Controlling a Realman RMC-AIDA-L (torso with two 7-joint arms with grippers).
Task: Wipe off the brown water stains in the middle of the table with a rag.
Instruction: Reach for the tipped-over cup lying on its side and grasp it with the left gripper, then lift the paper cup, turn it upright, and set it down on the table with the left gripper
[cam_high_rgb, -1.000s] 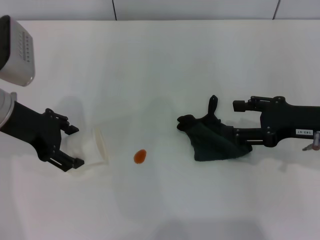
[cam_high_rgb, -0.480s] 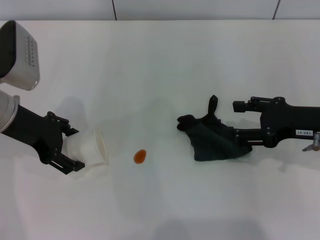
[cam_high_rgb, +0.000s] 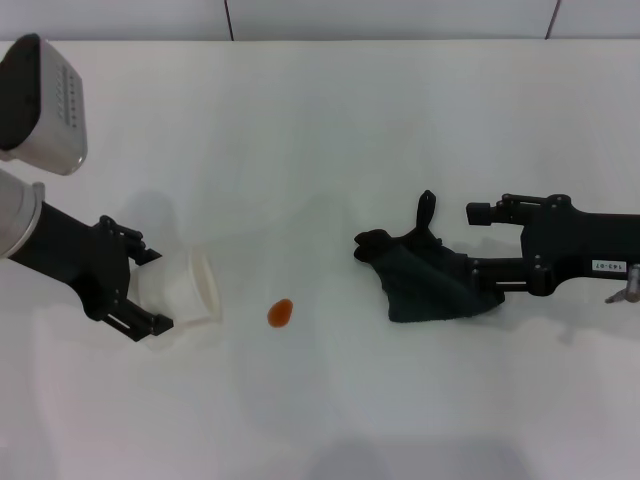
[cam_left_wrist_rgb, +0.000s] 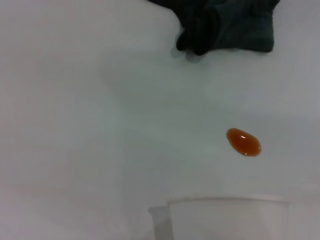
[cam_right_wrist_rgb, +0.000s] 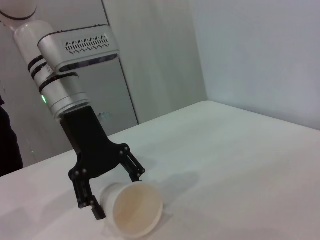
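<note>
The brown water stains are one small orange-brown blob (cam_high_rgb: 280, 313) (cam_left_wrist_rgb: 243, 142) on the white table (cam_high_rgb: 320, 130), between my two arms. The rag (cam_high_rgb: 428, 280) (cam_left_wrist_rgb: 227, 22), dark and crumpled with a thin loop tab sticking up, lies to the right of the blob. My right gripper (cam_high_rgb: 480, 248) stands open above the rag's right end, neither finger touching the cloth. At the left, my left gripper (cam_high_rgb: 160, 291) (cam_right_wrist_rgb: 119, 194) is shut on a white cup (cam_high_rgb: 187, 290) (cam_right_wrist_rgb: 134, 211) tipped on its side, mouth toward the blob.
The cup's rim (cam_left_wrist_rgb: 227, 202) also shows in the left wrist view. A wall with a vertical seam (cam_high_rgb: 228, 18) runs behind the table's far edge.
My left gripper has shifted slightly with the white cup. The right gripper, the rag and the blob have not moved.
</note>
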